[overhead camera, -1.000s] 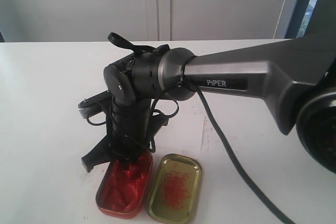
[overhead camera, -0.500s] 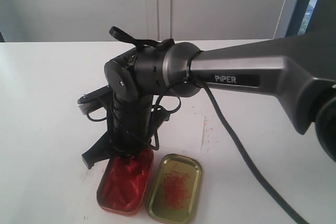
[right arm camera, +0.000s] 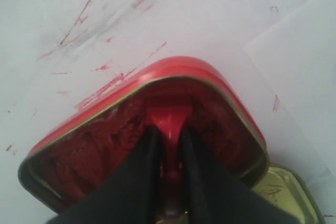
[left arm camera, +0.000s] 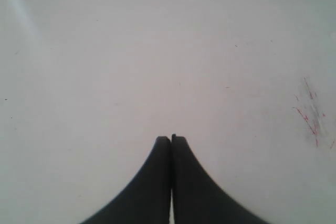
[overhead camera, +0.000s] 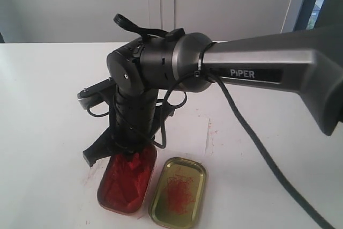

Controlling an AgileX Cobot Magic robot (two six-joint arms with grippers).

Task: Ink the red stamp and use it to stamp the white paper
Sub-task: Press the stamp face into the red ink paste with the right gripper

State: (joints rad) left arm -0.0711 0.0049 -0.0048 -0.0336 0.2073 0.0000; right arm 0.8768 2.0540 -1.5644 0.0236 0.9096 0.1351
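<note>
Exterior view: we list the right gripper (overhead camera: 130,153) raised above the red ink tin (overhead camera: 124,182) at the end nearest the white paper (overhead camera: 188,132). The gold lid (overhead camera: 178,192) lies just beside the tin, and the paper lies flat behind both, partly hidden by the wrist. Left wrist view: the left gripper (left arm camera: 171,139), fingers pressed together on nothing, hangs over bare white tabletop (left arm camera: 105,51). Right wrist view: the fingers pinch the red stamp (right arm camera: 168,116) by its knob, base seemingly over the ink close to the tin's rim. We judge a flat, even press best, then a straight lift clearing that rim, with open tabletop toward the paper.
</note>
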